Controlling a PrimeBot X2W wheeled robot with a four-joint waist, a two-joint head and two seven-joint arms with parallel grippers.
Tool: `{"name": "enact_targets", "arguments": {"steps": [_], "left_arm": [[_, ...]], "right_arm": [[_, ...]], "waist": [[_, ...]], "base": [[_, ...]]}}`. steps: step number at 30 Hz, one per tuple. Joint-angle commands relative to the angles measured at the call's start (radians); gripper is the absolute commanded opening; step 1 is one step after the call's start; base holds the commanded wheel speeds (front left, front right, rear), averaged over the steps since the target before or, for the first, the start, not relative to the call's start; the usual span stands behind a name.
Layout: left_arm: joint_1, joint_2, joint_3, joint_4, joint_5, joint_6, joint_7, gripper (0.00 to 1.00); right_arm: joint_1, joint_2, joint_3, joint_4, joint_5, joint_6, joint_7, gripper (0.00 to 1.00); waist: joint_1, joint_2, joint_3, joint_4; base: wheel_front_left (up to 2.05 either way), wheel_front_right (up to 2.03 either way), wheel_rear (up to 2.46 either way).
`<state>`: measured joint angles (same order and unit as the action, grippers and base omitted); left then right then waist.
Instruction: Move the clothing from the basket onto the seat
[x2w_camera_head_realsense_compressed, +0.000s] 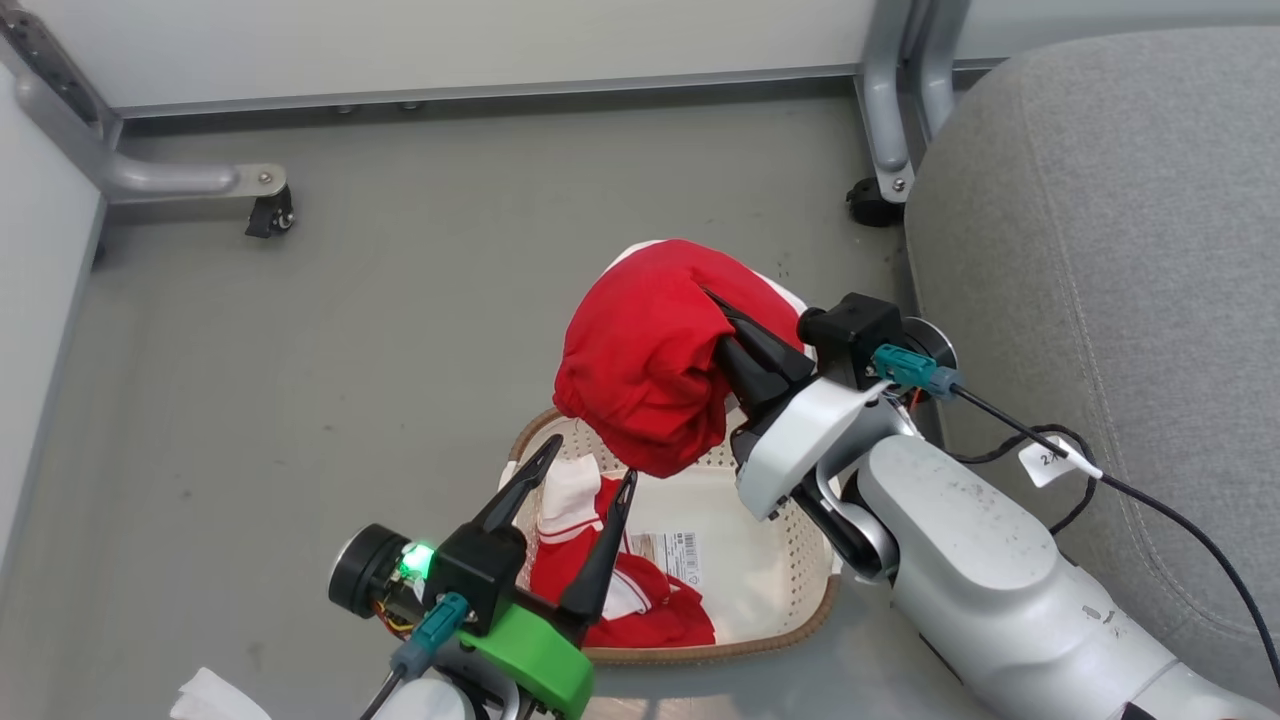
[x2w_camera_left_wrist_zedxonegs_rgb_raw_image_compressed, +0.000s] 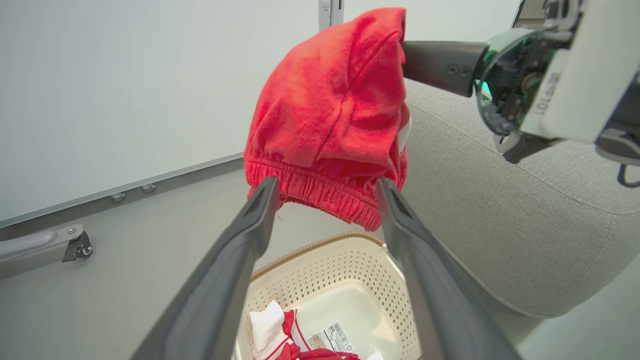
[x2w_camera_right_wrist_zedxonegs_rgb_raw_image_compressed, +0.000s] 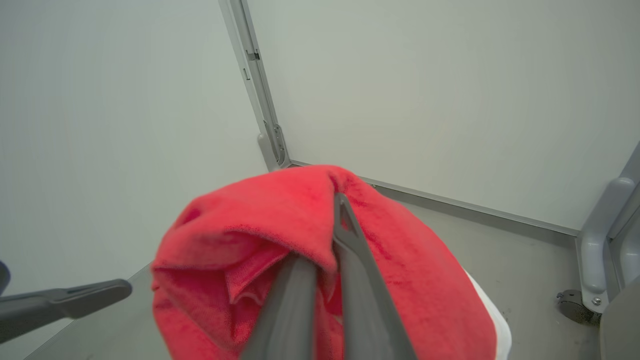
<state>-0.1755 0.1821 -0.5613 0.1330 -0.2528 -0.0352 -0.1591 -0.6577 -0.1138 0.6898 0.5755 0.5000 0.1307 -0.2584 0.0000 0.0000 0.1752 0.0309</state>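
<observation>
The step in hand looks like the carry: one red garment (x2w_camera_head_realsense_compressed: 640, 360) hangs bunched in the air above the basket (x2w_camera_head_realsense_compressed: 800, 545), and it has to travel to the robot's right onto the seat (x2w_camera_head_realsense_compressed: 1100, 250). To do it well, begin with what lies nearest. The ribbed hem dangles just beyond the left gripper (x2w_camera_head_realsense_compressed: 592, 458), so the load should go up and sideways rather than toward those spread fingers, where it could snag. Next, the lowest fold sits close above the basket's far rim. A little more height before swinging would, I judge, keep the cloth from dragging the light basket across the floor (x2w_camera_head_realsense_compressed: 400, 300). The move should then reach well over the cushion's rounded edge and not just to it, since limp fabric let go at the edge would likely slide off. The second garment (x2w_camera_head_realsense_compressed: 640, 600) lies in the basket's near-left part beside the paper label (x2w_camera_head_realsense_compressed: 680, 555), not yet lifted. As for the grippers, the left one stands wide open and holds nothing. Its two fingers are poised over the second garment without touching it, as far as I can tell. The right gripper (x2w_camera_head_realsense_compressed: 735, 335) is clamped almost tight on a fold of the red garment, with cloth draped over it: in the right wrist view one finger is bare and the other half buried.
</observation>
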Motion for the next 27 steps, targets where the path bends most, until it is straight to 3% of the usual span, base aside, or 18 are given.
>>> {"name": "enact_targets", "arguments": {"steps": [1, 20, 27], "left_arm": [[-0.006, 0.012, -0.002, -0.006, 0.003, 0.002, 0.004, 1.0], [-0.065, 0.075, -0.036, -0.072, 0.027, -0.026, 0.078, 1.0], [-0.079, 0.103, -0.048, -0.101, 0.031, -0.035, 0.117, 1.0]], "right_arm": [[0.01, 0.0, -0.004, 0.0, 0.0, 0.0, -0.008, 0.0], [0.072, 0.02, -0.165, -0.053, -0.033, 0.0, -0.008, 0.0], [0.11, 0.025, -0.253, -0.081, -0.049, 0.0, -0.007, 0.0]], "waist": [[0.0, 0.0, 0.011, -0.034], [0.0, 0.0, 0.083, -0.41], [0.0, 0.0, 0.118, -0.512]], "base": [[0.0, 0.0, 0.0], [0.0, 0.0, 0.0], [0.0, 0.0, 0.0]]}}
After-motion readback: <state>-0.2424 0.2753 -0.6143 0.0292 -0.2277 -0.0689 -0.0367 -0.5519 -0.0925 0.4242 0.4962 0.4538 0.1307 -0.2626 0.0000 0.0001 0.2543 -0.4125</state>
